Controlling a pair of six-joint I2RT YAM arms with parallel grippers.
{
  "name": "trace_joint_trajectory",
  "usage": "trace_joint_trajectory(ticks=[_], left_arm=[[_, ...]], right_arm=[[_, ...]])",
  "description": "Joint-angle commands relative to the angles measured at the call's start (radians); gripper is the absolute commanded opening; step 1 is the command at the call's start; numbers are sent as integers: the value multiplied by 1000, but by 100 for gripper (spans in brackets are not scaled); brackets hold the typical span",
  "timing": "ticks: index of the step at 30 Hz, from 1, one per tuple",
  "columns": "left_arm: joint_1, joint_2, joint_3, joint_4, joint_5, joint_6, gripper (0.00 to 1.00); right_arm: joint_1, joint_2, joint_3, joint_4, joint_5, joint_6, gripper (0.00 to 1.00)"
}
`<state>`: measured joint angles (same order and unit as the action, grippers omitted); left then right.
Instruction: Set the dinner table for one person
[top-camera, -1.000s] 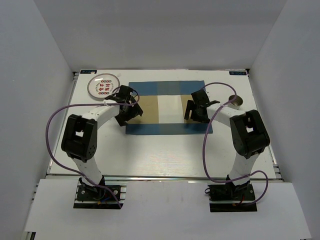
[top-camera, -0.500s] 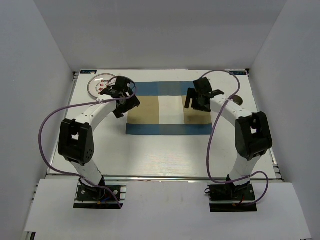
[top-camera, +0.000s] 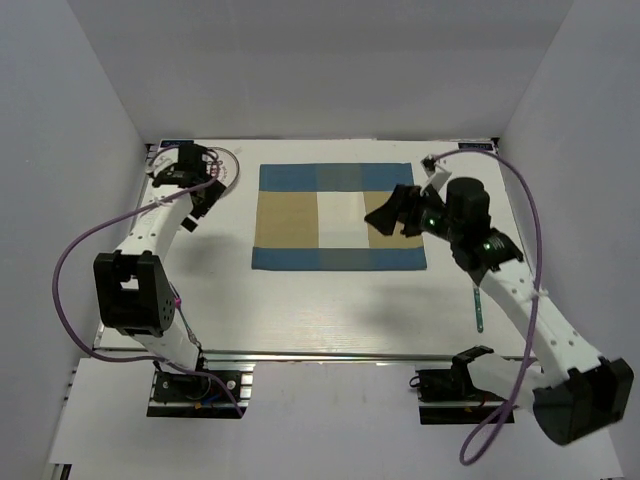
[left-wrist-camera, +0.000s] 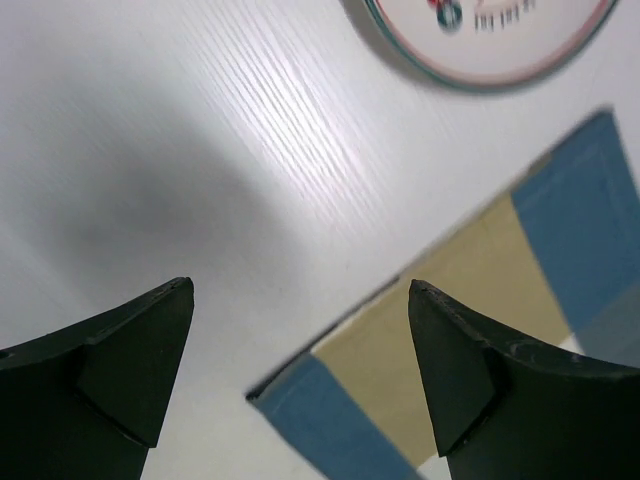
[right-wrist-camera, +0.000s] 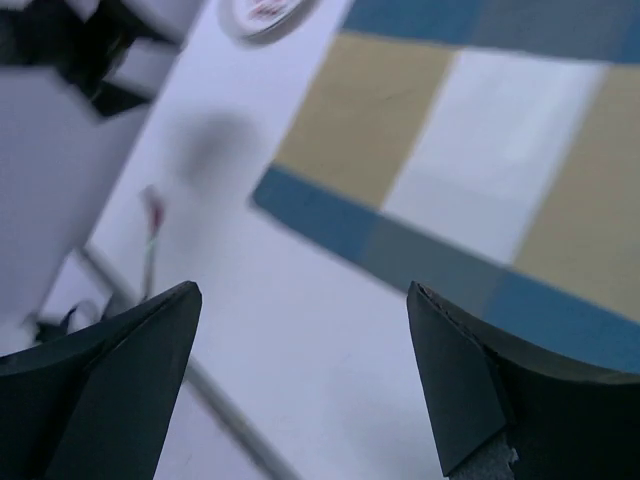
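Where your two arms reach out from the near edge, the large white rectangular flat bench fills the space between the white walls, with its aluminium rail running along that same near edge. You have the blue-and-tan checked cloth placemat lying flat toward the far edge, about midway between the left and right edges. The round white plate with a red-and-green pattern sits near the far left corner, apart from the placemat. Your left gripper hangs by that plate, jaws released, with only bare bench and a corner of the placemat showing between them. Your right gripper hovers above the placemat's right part, jaws spread wide and empty. A thin teal item, too small to identify, lies near the right edge.
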<state>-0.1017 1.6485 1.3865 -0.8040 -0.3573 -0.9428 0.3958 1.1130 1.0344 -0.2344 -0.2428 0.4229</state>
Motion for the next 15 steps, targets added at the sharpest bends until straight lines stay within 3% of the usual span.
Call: trace_joint_trajectory(ticks=[1,7,15], left_arm=[[85,-23,19,81,-34,-54,98],[207,10,-115,411,168,-50,98],[312,240,-86,719,495,1,98]], right_arm=[[17,-97,-155,170,-419,75,89],[31,-365,-221,138,-709,67,89],[26,-588,-191,55,-829,85,89]])
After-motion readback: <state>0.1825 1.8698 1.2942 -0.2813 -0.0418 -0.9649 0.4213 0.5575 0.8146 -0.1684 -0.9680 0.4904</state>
